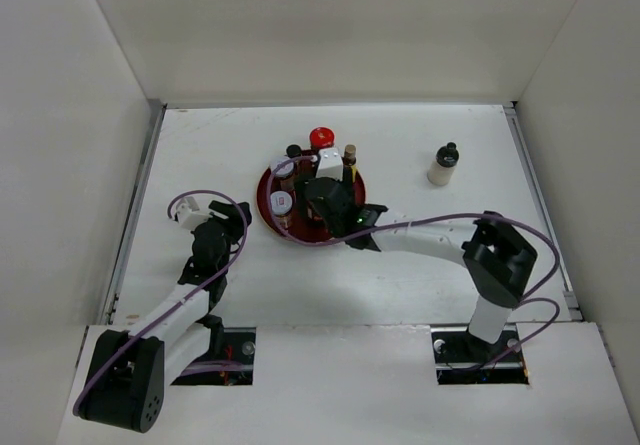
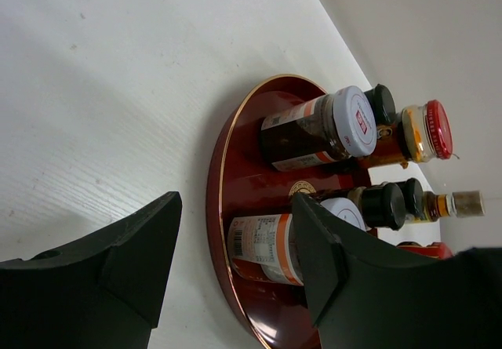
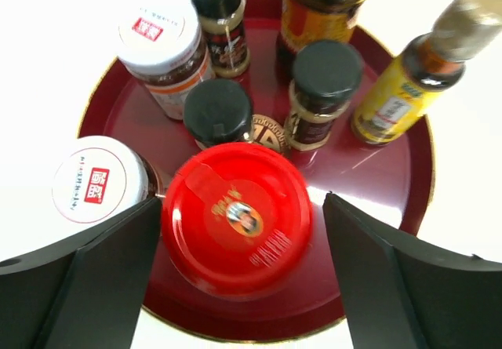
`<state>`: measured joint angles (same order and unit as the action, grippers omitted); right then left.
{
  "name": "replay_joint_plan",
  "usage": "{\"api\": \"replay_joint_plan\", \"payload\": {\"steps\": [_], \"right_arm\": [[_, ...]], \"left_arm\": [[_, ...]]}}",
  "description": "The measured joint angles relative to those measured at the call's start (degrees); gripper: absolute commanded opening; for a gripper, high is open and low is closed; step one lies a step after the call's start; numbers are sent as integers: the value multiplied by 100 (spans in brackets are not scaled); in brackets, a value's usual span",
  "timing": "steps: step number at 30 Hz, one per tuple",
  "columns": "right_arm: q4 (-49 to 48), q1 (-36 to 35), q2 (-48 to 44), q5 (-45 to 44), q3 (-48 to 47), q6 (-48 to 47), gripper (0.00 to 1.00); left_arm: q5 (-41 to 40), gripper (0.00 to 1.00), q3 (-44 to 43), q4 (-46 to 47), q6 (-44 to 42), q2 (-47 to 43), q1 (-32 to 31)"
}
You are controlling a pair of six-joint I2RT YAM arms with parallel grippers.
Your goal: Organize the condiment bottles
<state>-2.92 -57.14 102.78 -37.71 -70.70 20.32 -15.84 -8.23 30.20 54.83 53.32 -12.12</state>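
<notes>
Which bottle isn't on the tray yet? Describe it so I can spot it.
Find the round red tray mid-table. To its right, alone on the white table, stands a small bottle. Only it stands off the tray, pale cream under a black cap.

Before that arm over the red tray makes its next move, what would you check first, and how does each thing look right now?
1. Right gripper clear of the big red-lidded jar: gaps show on both sides, ok.
2. That jar upright on the red tray: ok.
3. White-lidded jar clear of that gripper: cannot tell, they sit very close.
4. All bottles on the tray: not ok, a black-capped bottle stands alone on the table.
5. Left gripper open and empty: ok.
</notes>
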Motion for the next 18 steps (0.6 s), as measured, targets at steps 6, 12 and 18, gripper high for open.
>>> {"api": "replay_joint_plan", "payload": {"steps": [6, 12, 18], "right_arm": [[-168, 210, -1187, -92, 868, -7, 75], [-282, 1860, -2159, -181, 1541, 81, 48], [-275, 3136, -2251, -140, 1633, 59, 86]], "left_arm": [[0, 57, 0, 0, -7, -2, 11], [4, 57, 0, 0, -24, -4, 11], [7, 57, 0, 0, -28, -9, 15]]}}
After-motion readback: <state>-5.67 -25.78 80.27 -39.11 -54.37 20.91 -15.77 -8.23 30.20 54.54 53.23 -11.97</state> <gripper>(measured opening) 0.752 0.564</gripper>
